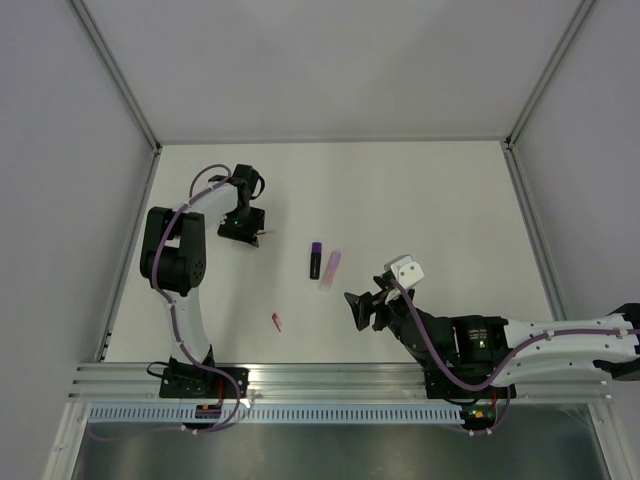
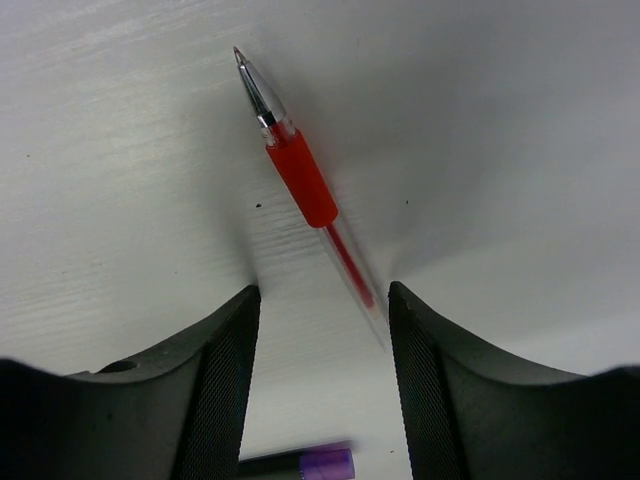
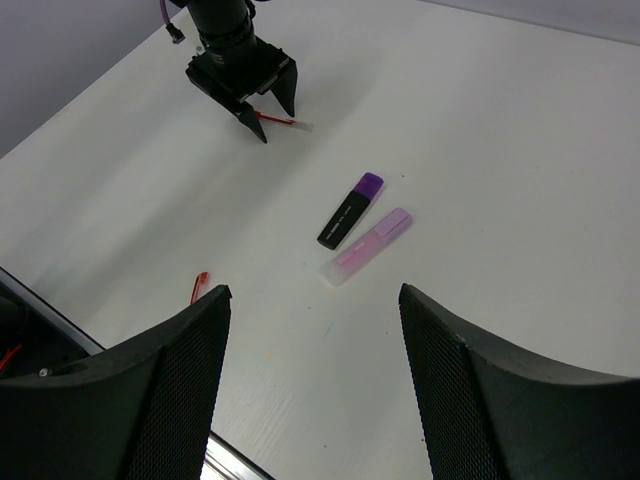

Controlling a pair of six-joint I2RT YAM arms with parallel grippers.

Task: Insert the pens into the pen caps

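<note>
The thin red pen lies on the white table, its rear end between my left gripper's open fingers, close to the right one. In the top view this gripper is at the back left over the pen. The pale pink marker and the dark cap with a purple end lie side by side mid-table, also in the top view: the cap left of the marker. The tiny red cap lies alone near the front. My right gripper is open and empty, short of the marker.
A metal rail runs along the table's near edge. Grey walls and frame posts close in the back and sides. The left arm's elbow stands at the left edge of the table.
</note>
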